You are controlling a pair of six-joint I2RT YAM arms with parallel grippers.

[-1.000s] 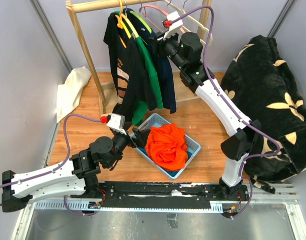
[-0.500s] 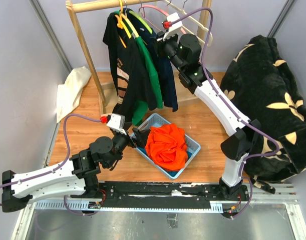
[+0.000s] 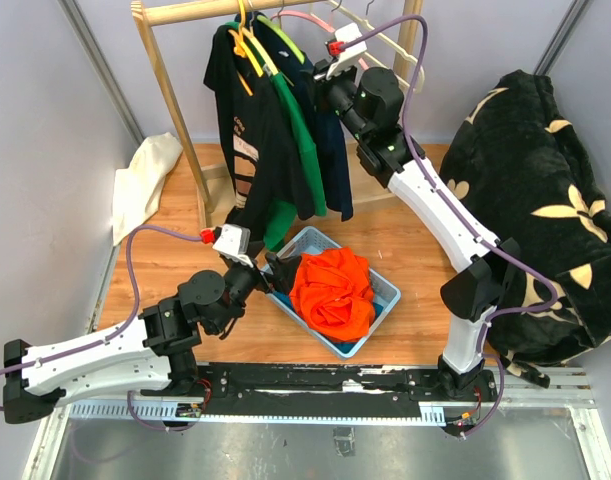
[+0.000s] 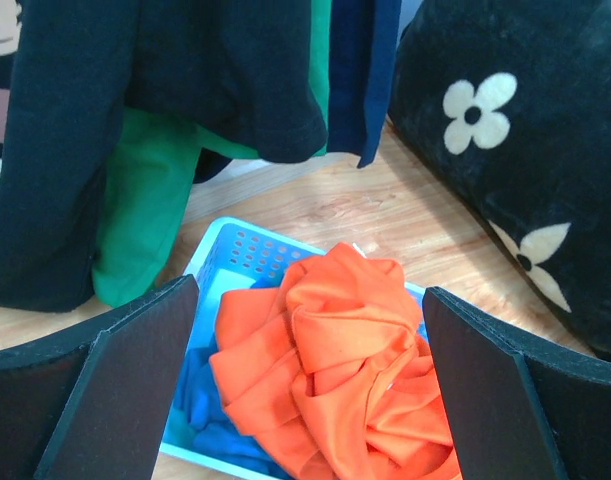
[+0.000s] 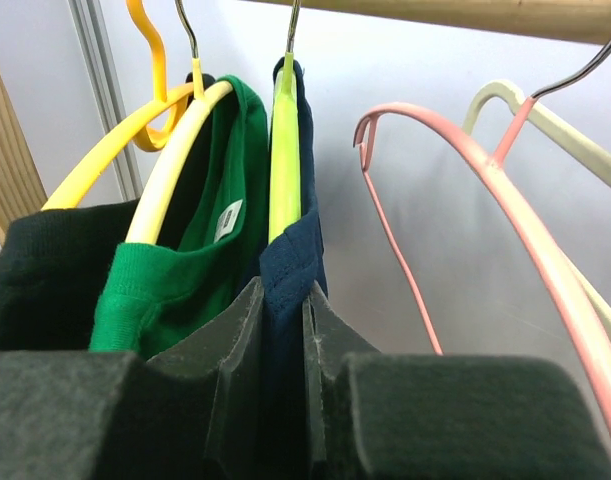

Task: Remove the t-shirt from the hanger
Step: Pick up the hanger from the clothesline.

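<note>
Right gripper [image 5: 282, 310] has just clamped shut on the shoulder of the navy t-shirt [image 5: 293, 255], hung on a lime hanger [image 5: 283, 160] from the wooden rail [image 3: 195, 10] at the desk's far edge, so prob. ready to pull off; left gripper [image 4: 307, 290] idles wide open nr the basket [image 4: 235, 235].

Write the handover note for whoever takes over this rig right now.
Right gripper: shut on the navy shirt at its shoulder, just below the lime hanger on the rail.
Left gripper: open, empty, low by the basket.
Things: the navy shirt hangs between the green shirt and a bare pink hanger. The basket holds an orange cloth.
Done: grip made on the navy shirt.
Left: pull it off the lime hanger; it is not yet off.
</note>
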